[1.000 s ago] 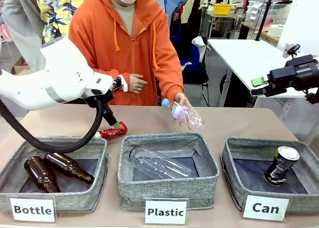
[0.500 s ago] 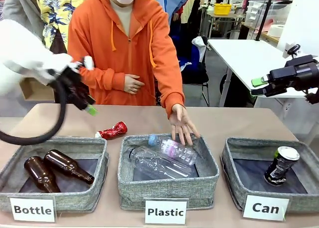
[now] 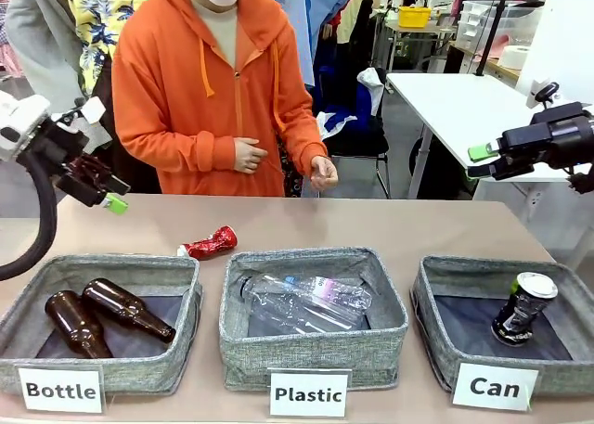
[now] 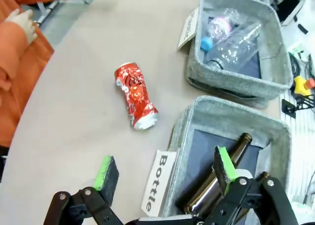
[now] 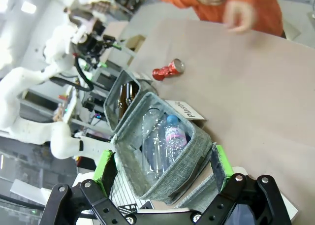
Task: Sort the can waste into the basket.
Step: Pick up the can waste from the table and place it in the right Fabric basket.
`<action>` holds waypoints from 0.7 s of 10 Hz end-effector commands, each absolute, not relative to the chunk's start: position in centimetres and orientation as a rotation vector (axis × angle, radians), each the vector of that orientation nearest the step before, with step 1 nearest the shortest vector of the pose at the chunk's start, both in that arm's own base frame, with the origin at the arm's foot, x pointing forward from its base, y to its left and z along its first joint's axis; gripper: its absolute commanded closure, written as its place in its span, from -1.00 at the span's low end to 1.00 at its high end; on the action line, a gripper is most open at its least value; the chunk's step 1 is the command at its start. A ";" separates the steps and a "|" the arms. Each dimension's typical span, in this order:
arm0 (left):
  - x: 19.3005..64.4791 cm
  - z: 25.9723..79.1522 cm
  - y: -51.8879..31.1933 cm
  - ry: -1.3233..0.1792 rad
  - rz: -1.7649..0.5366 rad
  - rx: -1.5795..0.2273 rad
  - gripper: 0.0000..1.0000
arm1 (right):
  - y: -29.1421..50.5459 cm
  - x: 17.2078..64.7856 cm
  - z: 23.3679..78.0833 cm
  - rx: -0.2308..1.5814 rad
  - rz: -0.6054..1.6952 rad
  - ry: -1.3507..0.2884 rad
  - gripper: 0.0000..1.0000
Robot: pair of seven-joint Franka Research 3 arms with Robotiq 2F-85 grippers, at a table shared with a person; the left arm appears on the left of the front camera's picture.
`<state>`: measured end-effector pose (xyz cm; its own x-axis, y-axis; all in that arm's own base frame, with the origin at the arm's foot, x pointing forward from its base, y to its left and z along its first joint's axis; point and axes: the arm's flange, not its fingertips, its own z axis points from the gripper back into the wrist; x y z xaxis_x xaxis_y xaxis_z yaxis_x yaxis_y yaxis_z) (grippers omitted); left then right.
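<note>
While hovering above the left end of the table point(image 3: 445, 224): left gripper point(image 4: 165, 166), jaws spread wide, gripping nothing. Crushed red can point(image 3: 210, 243) on its side on the bare table, just behind the "Bottle" basket point(image 3: 139, 373), well apart from the "Can" basket point(image 3: 566, 376) at the far right. Black can point(image 3: 524, 308) already inside the "Can" basket (tilted, silver top up). Right gripper point(image 3: 481, 161) up high at the right edge, above and behind that basket, jaws also wide apart, empty. Brown bottles point(image 3: 111, 313) in the "Bottle" basket, clear bottles point(image 3: 302, 299) in the "Plastic" basket point(image 3: 311, 350). Person point(image 3: 213, 90) in orange hoodie behind the table, hand point(image 3: 324, 173) loosely curled near the waist.
</note>
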<state>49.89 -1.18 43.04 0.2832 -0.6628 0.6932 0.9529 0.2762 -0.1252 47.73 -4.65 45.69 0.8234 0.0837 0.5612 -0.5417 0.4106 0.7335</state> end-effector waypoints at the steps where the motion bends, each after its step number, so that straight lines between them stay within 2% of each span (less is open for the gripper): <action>1: 50.5 42.8 -4.3 -0.603 -1.191 -0.572 -1.00 | -4.8 47.6 45.8 1.082 0.434 -0.489 -1.00; 2: 51.4 42.4 -6.7 -0.567 -1.199 -0.580 -1.00 | -4.8 47.6 45.8 1.082 0.434 -0.489 -1.00; 7: 55.4 37.0 -17.6 -0.402 -1.229 -0.257 -1.00 | -4.8 47.6 45.8 1.082 0.434 -0.489 -1.00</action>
